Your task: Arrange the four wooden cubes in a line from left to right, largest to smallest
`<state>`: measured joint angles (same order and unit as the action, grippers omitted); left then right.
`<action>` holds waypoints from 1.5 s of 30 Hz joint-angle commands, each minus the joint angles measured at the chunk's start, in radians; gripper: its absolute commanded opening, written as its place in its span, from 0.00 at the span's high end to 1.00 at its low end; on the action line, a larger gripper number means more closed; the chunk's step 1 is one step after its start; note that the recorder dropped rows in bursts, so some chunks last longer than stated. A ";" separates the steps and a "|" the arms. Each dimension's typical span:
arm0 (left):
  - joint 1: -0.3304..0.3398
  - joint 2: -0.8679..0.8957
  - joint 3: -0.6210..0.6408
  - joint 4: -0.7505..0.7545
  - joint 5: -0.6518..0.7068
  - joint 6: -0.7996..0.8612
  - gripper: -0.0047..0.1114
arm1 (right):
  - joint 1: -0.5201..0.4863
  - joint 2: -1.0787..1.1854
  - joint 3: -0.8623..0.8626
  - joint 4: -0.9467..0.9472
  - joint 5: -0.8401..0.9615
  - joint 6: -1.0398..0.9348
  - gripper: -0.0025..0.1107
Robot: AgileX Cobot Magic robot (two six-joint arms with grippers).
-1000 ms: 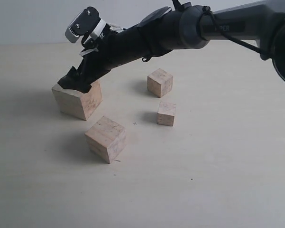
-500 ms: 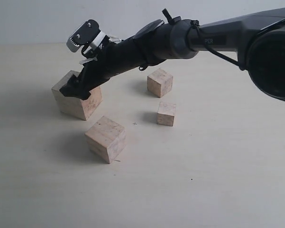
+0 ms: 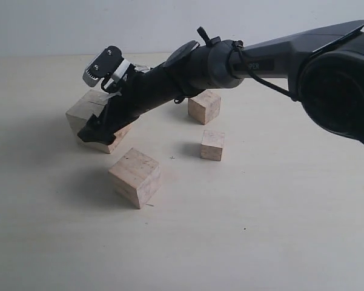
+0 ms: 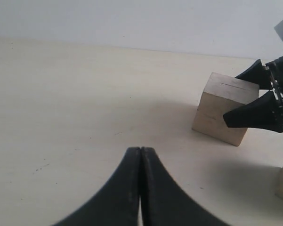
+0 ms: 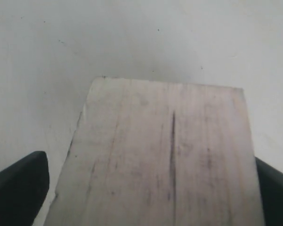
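In front sits the second cube [image 3: 134, 177]. Behind it, at the left, my right gripper [image 3: 100, 130] straddles the largest cube [image 3: 79, 114], jaws spread wide on either side. If I close off-centre, I could twist it, or lose it on lifting.

Pale tan faintly grained cubes [image 3: 135, 176], thin dark crack on largest cube [image 5: 132, 160], black left claw [image 4: 140, 155], cream tabletop [image 3: 278, 230].
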<state>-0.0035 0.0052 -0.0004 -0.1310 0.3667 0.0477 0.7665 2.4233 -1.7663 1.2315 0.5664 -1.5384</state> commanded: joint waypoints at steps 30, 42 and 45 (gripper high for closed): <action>-0.007 -0.005 0.000 -0.003 -0.008 0.001 0.96 | -0.006 -0.065 -0.007 -0.375 0.248 -0.065 0.98; -0.007 -0.005 0.000 -0.003 -0.008 0.001 0.96 | -0.053 -0.065 -0.007 -0.295 0.321 -0.093 0.98; -0.007 -0.005 0.000 -0.003 -0.008 0.001 0.96 | -0.053 -0.065 -0.007 -0.289 0.367 -0.181 0.98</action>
<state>-0.0035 0.0052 -0.0004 -0.1310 0.3667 0.0477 0.7137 2.3696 -1.7686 0.9136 0.9008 -1.6743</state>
